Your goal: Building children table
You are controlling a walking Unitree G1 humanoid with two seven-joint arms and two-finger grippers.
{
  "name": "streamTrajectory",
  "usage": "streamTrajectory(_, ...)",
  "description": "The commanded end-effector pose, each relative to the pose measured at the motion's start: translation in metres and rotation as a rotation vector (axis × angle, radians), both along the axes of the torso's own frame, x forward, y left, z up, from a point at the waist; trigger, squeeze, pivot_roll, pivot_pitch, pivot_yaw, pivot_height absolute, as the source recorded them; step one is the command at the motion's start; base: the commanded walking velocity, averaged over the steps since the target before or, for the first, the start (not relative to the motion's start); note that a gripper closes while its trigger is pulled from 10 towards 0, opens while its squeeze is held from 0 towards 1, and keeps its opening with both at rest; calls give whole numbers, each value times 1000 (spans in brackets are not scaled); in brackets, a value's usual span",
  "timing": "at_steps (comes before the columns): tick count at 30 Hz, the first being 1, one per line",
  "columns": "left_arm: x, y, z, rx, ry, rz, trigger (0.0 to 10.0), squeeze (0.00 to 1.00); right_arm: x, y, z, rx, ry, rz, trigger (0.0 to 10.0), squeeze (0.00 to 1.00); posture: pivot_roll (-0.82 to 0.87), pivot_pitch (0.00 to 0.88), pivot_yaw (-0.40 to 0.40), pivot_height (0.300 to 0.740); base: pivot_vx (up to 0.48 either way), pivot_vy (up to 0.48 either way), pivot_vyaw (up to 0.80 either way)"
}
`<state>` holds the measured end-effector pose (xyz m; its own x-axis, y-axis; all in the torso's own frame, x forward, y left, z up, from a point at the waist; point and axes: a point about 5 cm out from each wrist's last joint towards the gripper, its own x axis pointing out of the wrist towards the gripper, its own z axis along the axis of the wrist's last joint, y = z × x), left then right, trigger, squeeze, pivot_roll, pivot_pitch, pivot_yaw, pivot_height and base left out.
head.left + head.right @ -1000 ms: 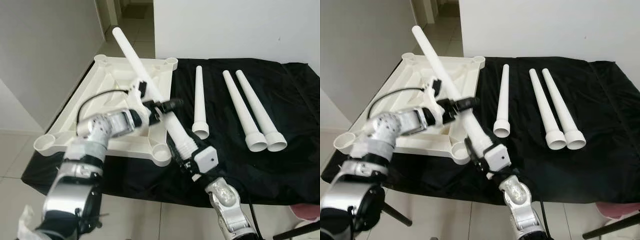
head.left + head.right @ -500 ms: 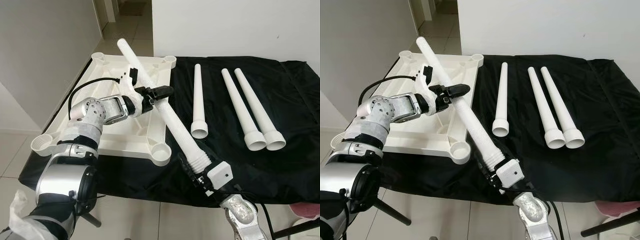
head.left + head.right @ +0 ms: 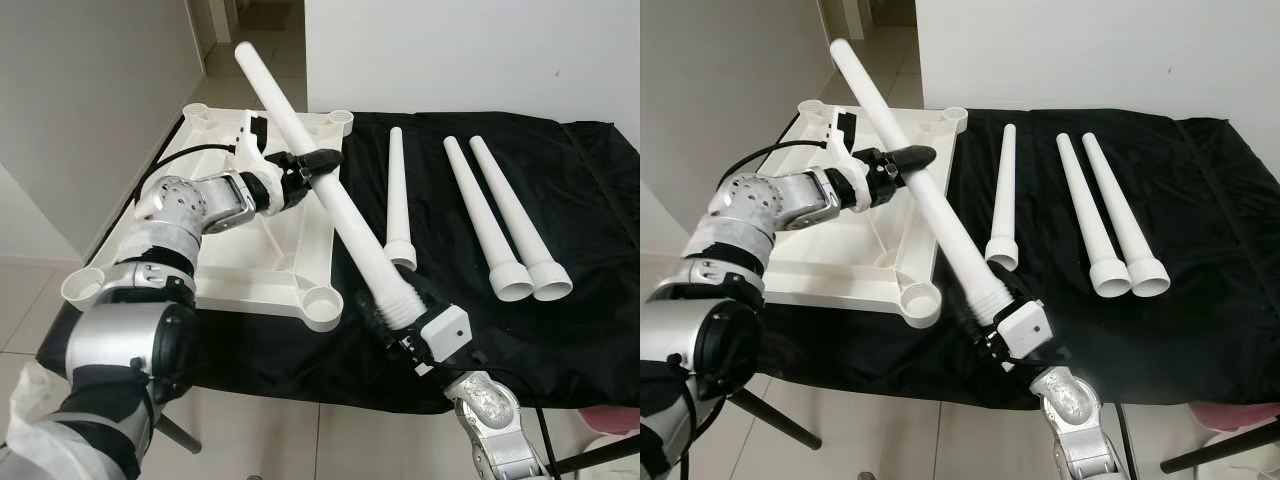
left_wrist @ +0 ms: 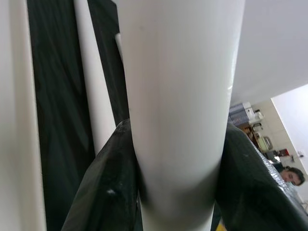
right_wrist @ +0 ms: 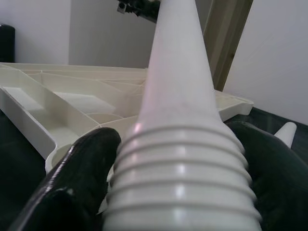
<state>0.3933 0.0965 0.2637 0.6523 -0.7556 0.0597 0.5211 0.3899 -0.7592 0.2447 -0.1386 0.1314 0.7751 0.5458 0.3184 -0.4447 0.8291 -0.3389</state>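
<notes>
My right claw (image 3: 392, 322) is open around the ribbed end of the leg (image 3: 330, 190), and my left claw (image 3: 318, 160) grips the same leg partway up. Since half a second ago the leg has tipped steeper, its free tip higher above the tabletop (image 3: 225, 235). The tabletop lies upside down on the black-draped surface (image 3: 580, 330). Three spare legs (image 3: 470, 215) lie to the right, unmoved.

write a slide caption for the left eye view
The left gripper holds one white table leg above the upturned tabletop, the right one open around its end.
</notes>
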Motion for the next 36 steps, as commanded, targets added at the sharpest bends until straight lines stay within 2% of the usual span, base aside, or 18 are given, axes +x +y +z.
streamTrajectory(1, 0, 2, 11, -40, -53, -33, 0, 0, 2, 2, 1, 10, 6, 12, 10000, 1000, -33, 44, 61, 740, 0, 0, 0)
streamTrajectory(2, 0, 2, 11, -40, -53, -33, 0, 0, 2, 2, 1, 10, 6, 12, 10000, 1000, -33, 44, 61, 740, 0, 0, 0)
streamTrajectory(3, 0, 6, 20, -28, -87, -31, 10000, 0, 9, -1, 6, 51, 7, -29, 10000, 1000, -29, 45, 58, 740, 0, 0, 0)
streamTrajectory(7, 2, 10, 28, 0, -121, -10, 10000, 0, 16, -4, 10, 95, 20, -69, 10000, 1000, -33, 42, 56, 740, 0, 0, 0)
streamTrajectory(8, 3, 12, 32, 19, -144, 0, 10000, 0, 18, -5, 12, 107, 24, -75, 10000, 596, -35, 43, 56, 740, 0, 0, 0)
streamTrajectory(11, 5, 15, 35, 43, -169, 13, 10000, 0, 21, -6, 14, 120, 31, -78, 10000, 596, -38, 39, 57, 740, 0, 0, 0)
streamTrajectory(12, 6, 19, 40, 47, -193, 43, 10000, 0, 22, -7, 15, 145, 43, -83, 10000, 0, -41, 30, 58, 740, 0, 0, 0)
streamTrajectory(18, 9, 27, 55, 68, -267, 115, 10000, 0, 24, -4, 17, 189, 72, -81, 10000, 0, -46, 18, 57, 740, 0, 0, 0)
streamTrajectory(20, 11, 29, 59, 151, -327, 161, 10000, 0, 24, 0, 16, 200, 79, -90, 10000, 0, -46, 16, 51, 740, 0, 0, 0)
streamTrajectory(24, 11, 30, 64, 207, -389, 205, 10000, 0, 28, 9, 17, 244, 106, -116, 10000, 0, -51, 12, 48, 740, 0, 0, 0)
streamTrajectory(30, 7, 26, 75, 251, -504, 269, 10000, 0, 35, 25, 27, 295, 142, -140, 10000, 0, -51, 5, 41, 740, 0, 0, 0)
streamTrajectory(34, 5, 23, 79, 283, -560, 308, 10000, 0, 39, 30, 34, 306, 148, -141, 10000, 0, -50, 2, 39, 740, 0, 0, 0)
streamTrajectory(36, -1, 17, 84, 322, -644, 348, 10000, 0, 44, 33, 44, 305, 149, -144, 10000, 0, -49, 2, 42, 740, 0, 0, 0)
